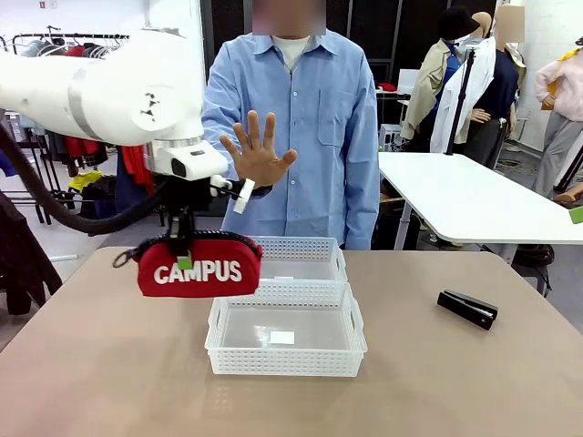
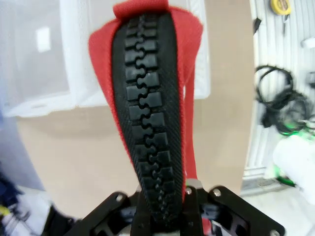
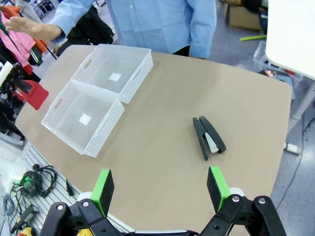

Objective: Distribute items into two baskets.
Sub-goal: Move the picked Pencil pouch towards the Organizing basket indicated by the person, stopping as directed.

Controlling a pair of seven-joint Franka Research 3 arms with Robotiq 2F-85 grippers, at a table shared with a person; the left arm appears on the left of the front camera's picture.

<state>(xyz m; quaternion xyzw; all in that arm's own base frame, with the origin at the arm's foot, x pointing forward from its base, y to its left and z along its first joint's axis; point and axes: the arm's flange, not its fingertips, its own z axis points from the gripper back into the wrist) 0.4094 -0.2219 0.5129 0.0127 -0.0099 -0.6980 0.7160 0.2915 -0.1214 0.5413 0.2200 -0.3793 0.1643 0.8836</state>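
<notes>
I can read one word from here: "CAMPUS", in white capitals across the side of the red pouch [image 1: 200, 267]. The white sticker [image 1: 282, 338] on the near basket [image 1: 237, 361] floor is too small to read.

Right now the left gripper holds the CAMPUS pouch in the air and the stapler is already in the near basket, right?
No. The stapler lies on the table, to the robot's right of the near basket, as the front view shows. The left gripper does hold the pouch in the air.
</notes>
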